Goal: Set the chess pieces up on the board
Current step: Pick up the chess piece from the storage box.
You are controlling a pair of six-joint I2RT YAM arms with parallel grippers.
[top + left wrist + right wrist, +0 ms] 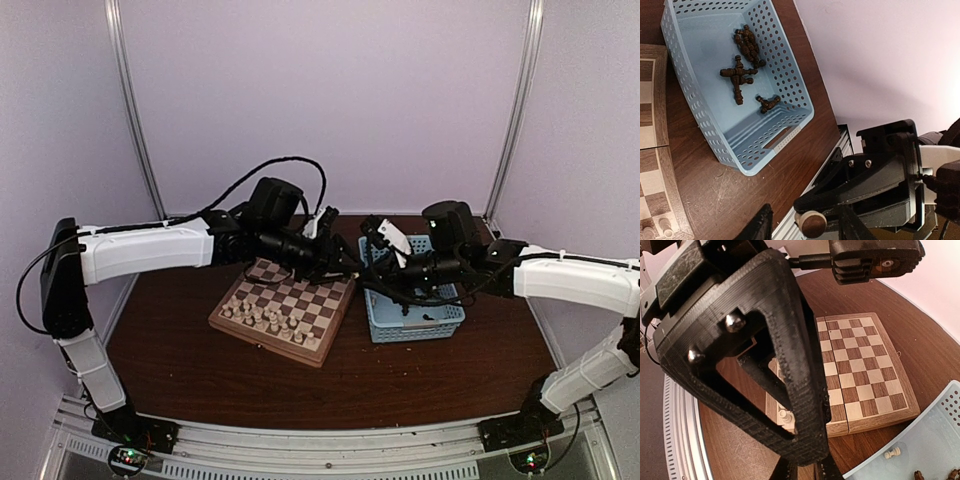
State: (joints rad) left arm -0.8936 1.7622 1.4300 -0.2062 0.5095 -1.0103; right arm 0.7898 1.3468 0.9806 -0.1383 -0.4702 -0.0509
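Now I am seeing white pieces [265,318] standing on the board's [315,300] near rows. Dark pieces [740,75] are lying in the basket [695,110], a stray white piece [892,454] with them. Left gripper [335,265] is hovering by the board's far right corner and right gripper [403,298] over the basket. The left one's fingers are partly apart, the right one's nearly together.

Cream chess pieces [785,415] were seen on the board [865,375] along its side facing the surface's [740,450] railed edge. Another cream piece [892,453] was seen inside the basket [935,440].

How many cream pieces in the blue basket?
1: a cream chess piece inside the light-blue perforated plastic basket, at its corner nearest the checkered wooden chessboard. Others may be hidden.
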